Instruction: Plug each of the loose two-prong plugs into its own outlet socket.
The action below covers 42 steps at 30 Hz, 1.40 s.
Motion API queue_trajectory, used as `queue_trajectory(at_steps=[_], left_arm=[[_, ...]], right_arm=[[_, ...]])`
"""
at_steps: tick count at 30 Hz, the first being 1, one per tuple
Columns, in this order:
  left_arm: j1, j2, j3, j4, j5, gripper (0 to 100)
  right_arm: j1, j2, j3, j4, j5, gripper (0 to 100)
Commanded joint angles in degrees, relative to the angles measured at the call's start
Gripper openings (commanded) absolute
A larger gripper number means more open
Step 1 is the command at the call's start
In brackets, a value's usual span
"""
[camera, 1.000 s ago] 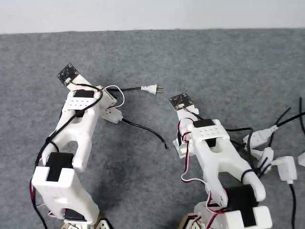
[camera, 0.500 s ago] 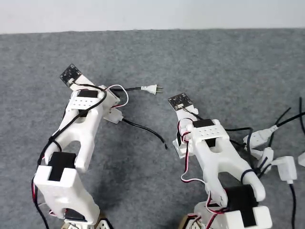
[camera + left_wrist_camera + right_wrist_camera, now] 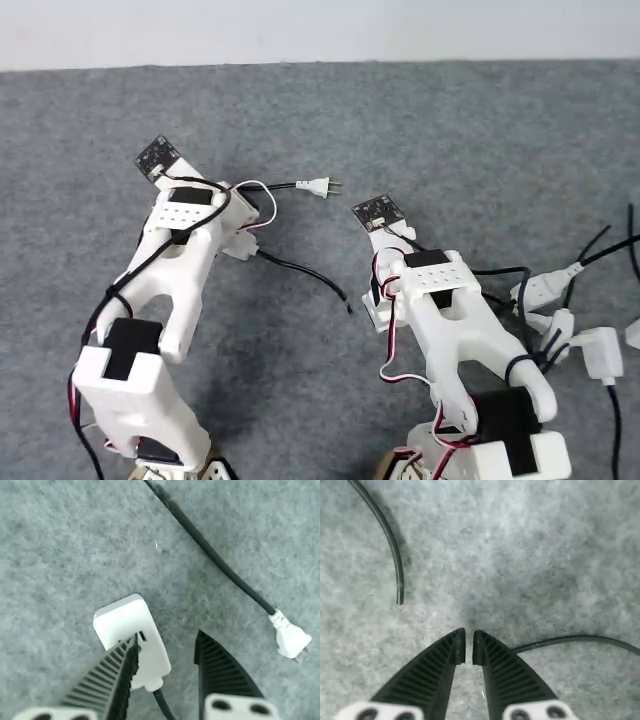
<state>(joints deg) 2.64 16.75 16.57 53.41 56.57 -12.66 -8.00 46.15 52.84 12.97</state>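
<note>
A white outlet socket (image 3: 132, 630) with a black cord lies on the grey carpet. My left gripper (image 3: 166, 640) is open above it, one finger (image 3: 117, 680) overlapping the socket's edge and the other beside it. A loose white two-prong plug (image 3: 290, 639) on a black cord (image 3: 215, 560) lies a little beyond. The high view shows that plug (image 3: 321, 186) past the left arm (image 3: 175, 260), and the socket (image 3: 238, 246) beside the wrist. My right gripper (image 3: 469, 631) is shut with nothing in it, low over bare carpet.
A cut black cord end (image 3: 399, 599) lies near the right gripper, and another cord (image 3: 570, 640) runs off beside it. Several white plugs and sockets (image 3: 560, 325) with black cords are bunched at the table's right edge, beside the right arm (image 3: 440, 300).
The left arm has shifted a little to the right, toward the plug. The right arm has not moved.
</note>
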Motion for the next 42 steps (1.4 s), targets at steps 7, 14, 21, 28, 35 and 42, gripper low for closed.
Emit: queue_trajectory(at_steps=[7, 14, 21, 28, 35, 42], left_arm=[[-3.3, 0.9, 0.7, 4.5, -2.1, 18], [-3.4, 0.9, 2.0, 7.0, -5.3, 18], [-3.5, 0.9, 2.0, 7.4, -5.3, 18], [-5.5, -1.1, 3.3, 8.1, -10.4, 18], [-5.1, -16.9, 11.1, 9.2, -13.5, 18], [-5.5, -23.1, 19.6, 6.9, -21.5, 18]], right_arm=[[-0.3, -0.3, -3.3, 0.7, 0.5, 3.0], [-0.3, -0.2, -3.3, 0.7, 0.5, 3.0], [-0.3, -0.1, -3.3, 0.7, 0.5, 3.0], [-0.3, 0.0, -3.3, 0.7, 0.5, 3.0], [-0.4, 0.0, -3.3, 0.7, 1.6, 3.0], [-0.4, 0.0, -3.3, 0.7, 1.8, 3.0]])
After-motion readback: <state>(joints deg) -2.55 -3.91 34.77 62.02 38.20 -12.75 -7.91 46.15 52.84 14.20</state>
